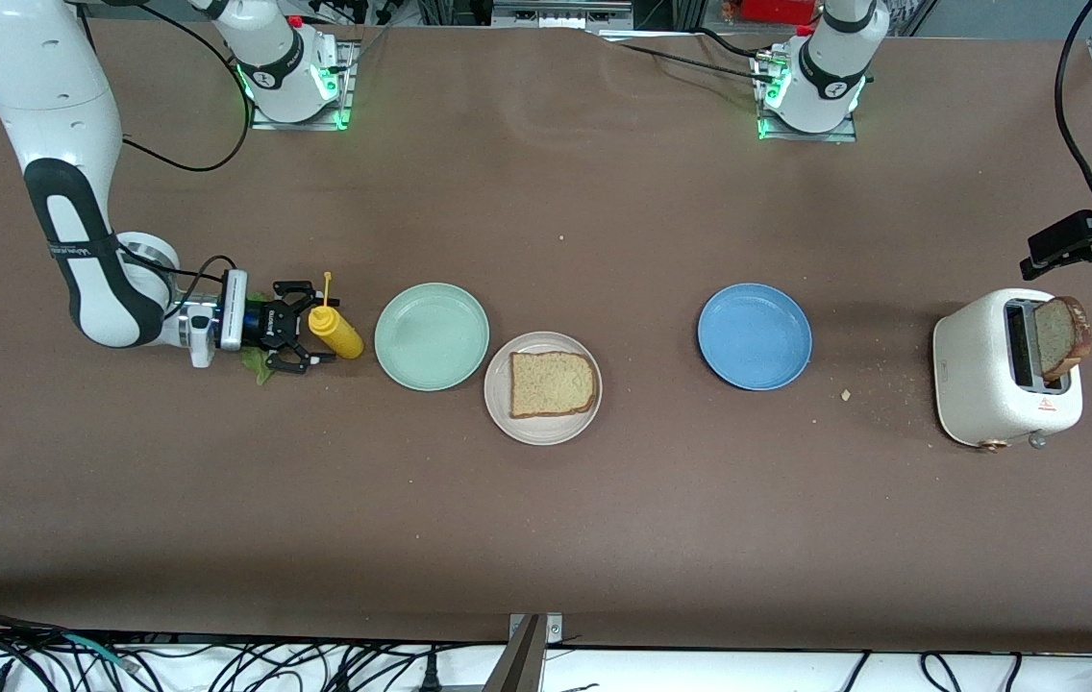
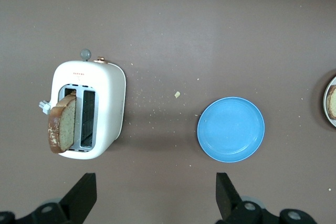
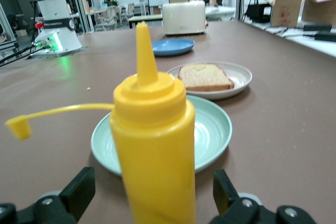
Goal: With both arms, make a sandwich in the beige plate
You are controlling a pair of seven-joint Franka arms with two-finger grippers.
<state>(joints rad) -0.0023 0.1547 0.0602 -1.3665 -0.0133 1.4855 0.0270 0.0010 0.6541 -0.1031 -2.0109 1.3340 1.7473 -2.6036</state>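
The beige plate [image 1: 542,423] holds one tan bread slice [image 1: 552,384]; both show in the right wrist view, the plate [image 3: 239,77] and the slice [image 3: 205,76]. A second bread slice [image 1: 1061,336] sticks up out of a white toaster [image 1: 1003,384], also seen in the left wrist view [image 2: 62,124]. A green lettuce leaf [image 1: 259,365] lies on the table, mostly hidden under my right gripper [image 1: 301,329]. That gripper [image 3: 152,192] is low over the table and open, with a yellow squeeze bottle [image 1: 335,332] right at its fingertips, not gripped. My left gripper [image 1: 1065,245] is open and empty, high over the table beside the toaster [image 2: 152,200].
A mint-green plate [image 1: 431,336] sits between the yellow bottle and the beige plate. A blue plate [image 1: 755,336] lies between the beige plate and the toaster. Crumbs [image 1: 846,394] lie beside the toaster. The bottle's cap hangs open on its strap [image 3: 18,127].
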